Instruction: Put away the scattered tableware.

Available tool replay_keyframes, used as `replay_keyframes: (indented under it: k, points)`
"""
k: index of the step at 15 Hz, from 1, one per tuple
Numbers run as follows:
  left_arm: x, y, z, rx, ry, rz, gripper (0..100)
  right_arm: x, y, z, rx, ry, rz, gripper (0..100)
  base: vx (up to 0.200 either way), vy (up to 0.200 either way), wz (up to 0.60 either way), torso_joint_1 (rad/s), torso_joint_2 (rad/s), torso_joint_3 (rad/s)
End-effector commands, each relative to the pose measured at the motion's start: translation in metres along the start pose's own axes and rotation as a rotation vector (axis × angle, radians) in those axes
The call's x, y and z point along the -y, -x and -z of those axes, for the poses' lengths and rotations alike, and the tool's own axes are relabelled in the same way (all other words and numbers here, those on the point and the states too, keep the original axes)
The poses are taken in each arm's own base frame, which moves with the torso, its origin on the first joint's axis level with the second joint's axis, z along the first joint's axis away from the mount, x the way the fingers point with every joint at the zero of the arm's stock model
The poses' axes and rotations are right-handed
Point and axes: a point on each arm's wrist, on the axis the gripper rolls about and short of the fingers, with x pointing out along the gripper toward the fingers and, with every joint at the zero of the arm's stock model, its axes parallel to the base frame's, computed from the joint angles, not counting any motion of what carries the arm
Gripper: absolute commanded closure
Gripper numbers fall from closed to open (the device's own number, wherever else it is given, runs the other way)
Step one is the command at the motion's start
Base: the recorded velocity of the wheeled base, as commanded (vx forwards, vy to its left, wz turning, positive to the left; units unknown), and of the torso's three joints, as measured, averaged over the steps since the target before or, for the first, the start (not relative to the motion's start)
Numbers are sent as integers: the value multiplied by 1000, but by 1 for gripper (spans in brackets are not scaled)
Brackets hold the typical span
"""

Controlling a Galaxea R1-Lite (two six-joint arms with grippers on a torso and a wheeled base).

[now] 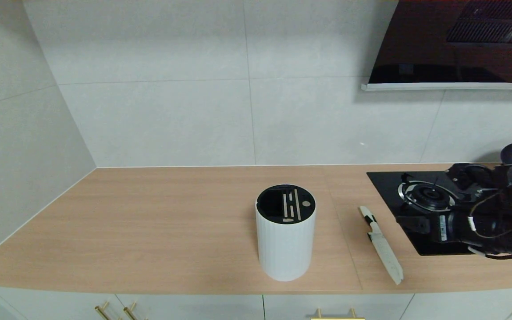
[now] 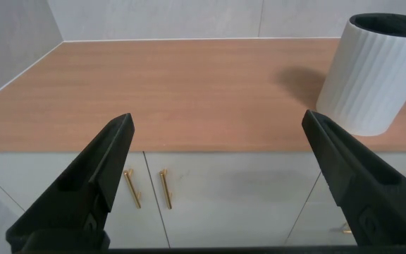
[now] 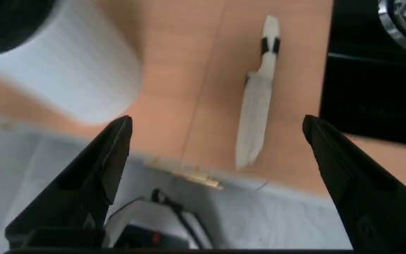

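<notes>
A pale knife (image 1: 381, 243) with a black band on its handle lies flat on the wooden counter (image 1: 171, 222), blade tip toward the front edge. To its left stands a white ribbed knife holder (image 1: 286, 233) with a black slotted top. My right gripper (image 3: 216, 134) hangs open above the counter's front edge, and the knife (image 3: 256, 106) lies below, between its spread fingers and untouched. My left gripper (image 2: 217, 123) is open and holds nothing, low in front of the counter, with the holder (image 2: 376, 70) off to one side.
A black gas hob (image 1: 416, 195) with a burner sits right of the knife, under my right arm (image 1: 474, 218). A range hood (image 1: 456, 44) hangs on the tiled wall. Cabinet doors with gold handles (image 2: 164, 187) lie below the counter.
</notes>
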Motion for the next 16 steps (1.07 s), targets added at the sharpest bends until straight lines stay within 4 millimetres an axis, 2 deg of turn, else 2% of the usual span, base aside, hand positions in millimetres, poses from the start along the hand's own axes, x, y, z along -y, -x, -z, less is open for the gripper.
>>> replay_keyframes:
  k: [1,3,5,6,10,16]
  points:
    - [0,0,0,-1,0,0,0,7,-79,25,-121,14,56,0,0,0,0,0,0,0]
    - [0,0,0,-1,0,0,0,11,-109,38,-153,16,63,0,0,0,0,0,0,0]
    - [0,0,0,-1,0,0,0,14,-124,49,-173,18,99,0,0,0,0,0,0,0]
    - [0,0,0,-1,0,0,0,17,-139,61,-184,24,128,0,0,0,0,0,0,0]
    - [0,0,0,-1,0,0,0,21,-164,77,-192,26,131,0,0,0,0,0,0,0]
    - [0,0,0,-1,0,0,0,23,-186,79,-181,26,140,0,0,0,0,0,0,0]
